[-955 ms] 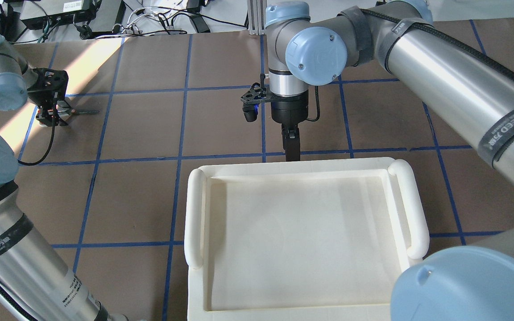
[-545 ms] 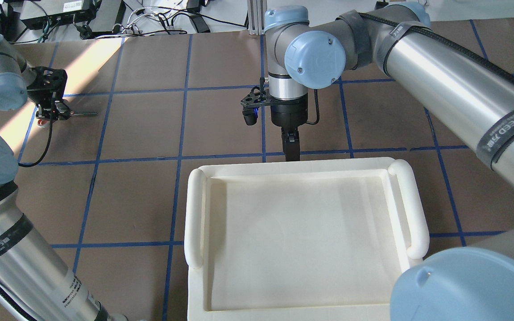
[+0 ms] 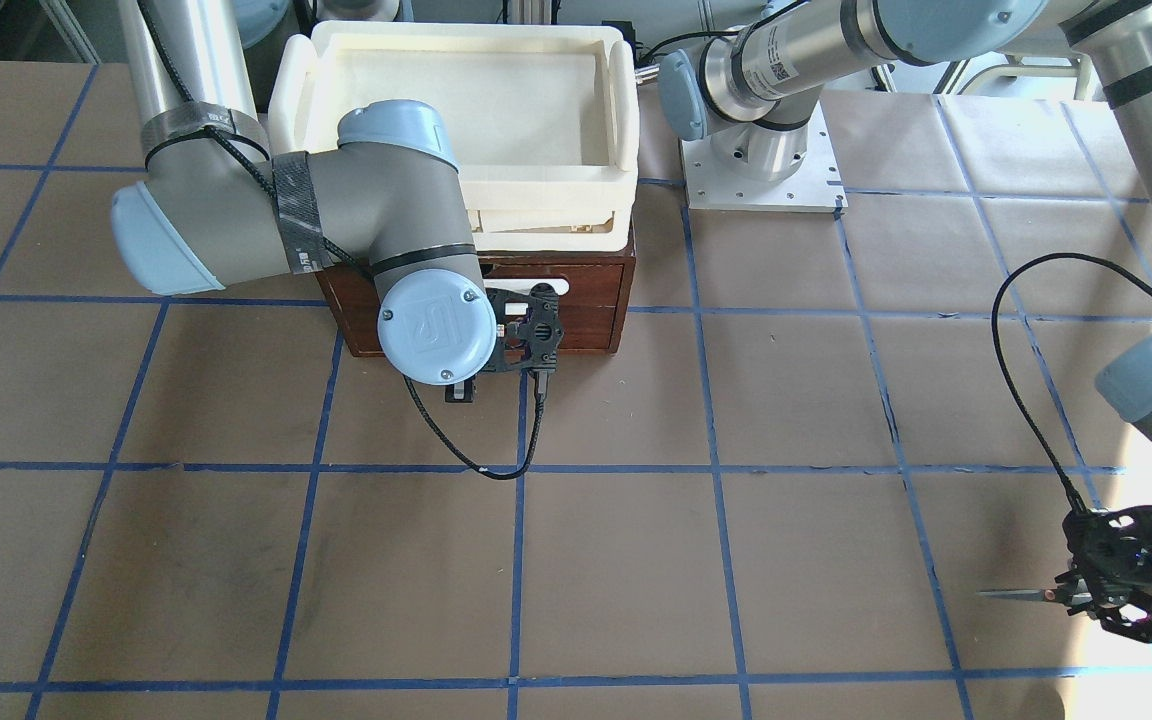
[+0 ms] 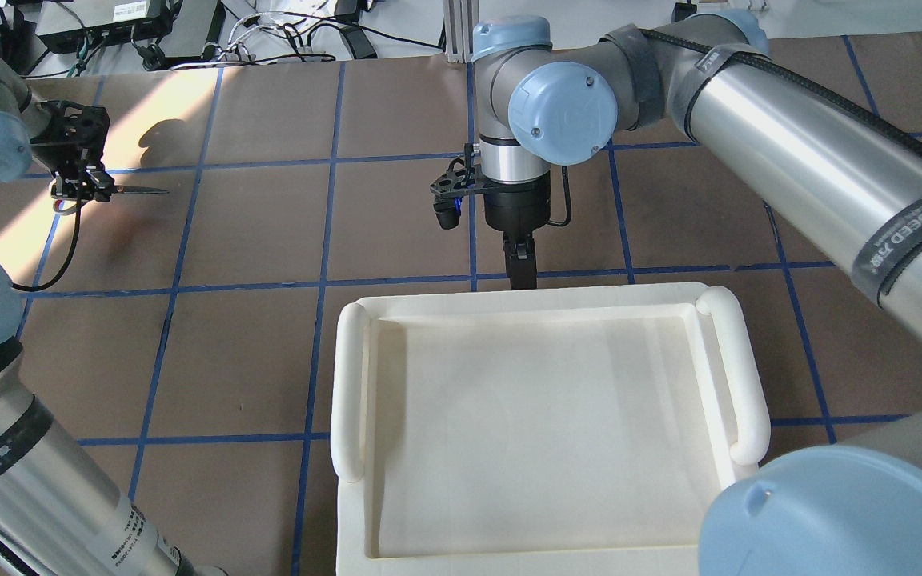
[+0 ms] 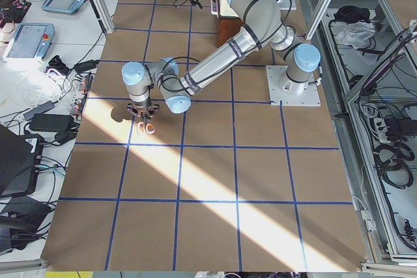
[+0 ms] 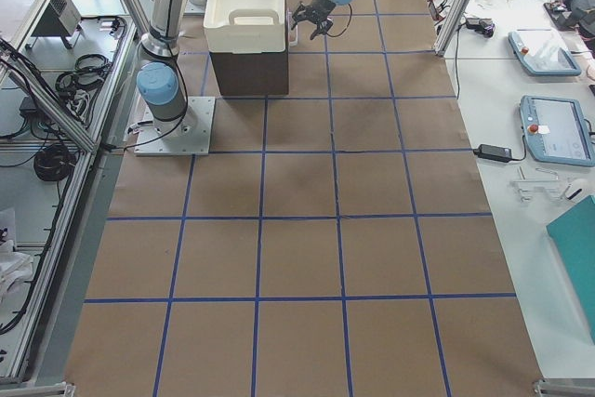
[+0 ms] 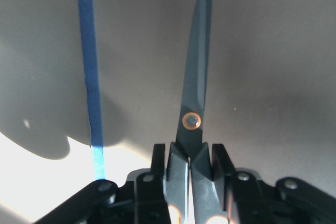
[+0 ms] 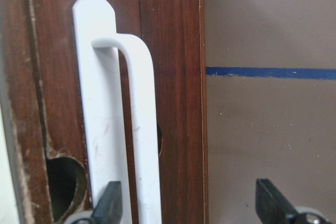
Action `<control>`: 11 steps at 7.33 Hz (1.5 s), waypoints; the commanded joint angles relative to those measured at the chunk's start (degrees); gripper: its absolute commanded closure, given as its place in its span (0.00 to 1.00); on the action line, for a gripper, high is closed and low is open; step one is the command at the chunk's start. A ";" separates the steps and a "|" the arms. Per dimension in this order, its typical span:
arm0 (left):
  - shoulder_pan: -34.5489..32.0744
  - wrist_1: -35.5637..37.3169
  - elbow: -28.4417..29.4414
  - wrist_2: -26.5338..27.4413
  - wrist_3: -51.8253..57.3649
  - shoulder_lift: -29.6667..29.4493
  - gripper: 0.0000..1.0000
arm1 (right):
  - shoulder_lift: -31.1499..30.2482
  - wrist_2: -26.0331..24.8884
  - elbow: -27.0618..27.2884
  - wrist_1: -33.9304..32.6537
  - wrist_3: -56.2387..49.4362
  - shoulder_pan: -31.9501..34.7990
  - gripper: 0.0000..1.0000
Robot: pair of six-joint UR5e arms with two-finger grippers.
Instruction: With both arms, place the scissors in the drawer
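Left gripper [image 7: 190, 157] clamped on the scissors [image 7: 195, 87] by their handles, blades jutting out, far on the table's [image 4: 253, 224] left, well apart from the drawer [image 3: 591, 290], right gripper [image 8: 189, 200] spread open astride its white handle [image 8: 137, 124].

You face a brown surface [image 3: 636, 560] gridded with blue tape [image 3: 636, 466]; the drawer [image 3: 596, 310] stands at twelve o'clock, a white base plate [image 3: 808, 190] at one.
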 commanded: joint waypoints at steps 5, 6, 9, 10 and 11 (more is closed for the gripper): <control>-5.10 -13.70 -0.64 -1.07 -8.63 10.07 1.00 | 0.15 -0.53 -0.78 -0.30 -0.45 0.00 0.29; -5.37 -15.89 -0.64 -1.15 -8.72 11.48 1.00 | 0.24 -0.53 -1.74 -0.31 -0.45 0.00 0.30; -8.17 -19.86 -0.73 -0.98 -11.61 15.17 1.00 | 1.81 -0.36 -5.16 -0.66 -0.89 -0.08 0.30; -9.49 -20.48 -0.90 -0.98 -13.19 16.14 1.00 | 2.43 -0.53 -6.22 -0.66 -1.24 0.00 0.30; -10.20 -21.01 -1.08 -1.07 -13.47 16.85 1.00 | 2.78 -0.53 -6.93 -0.74 -1.42 -0.08 0.30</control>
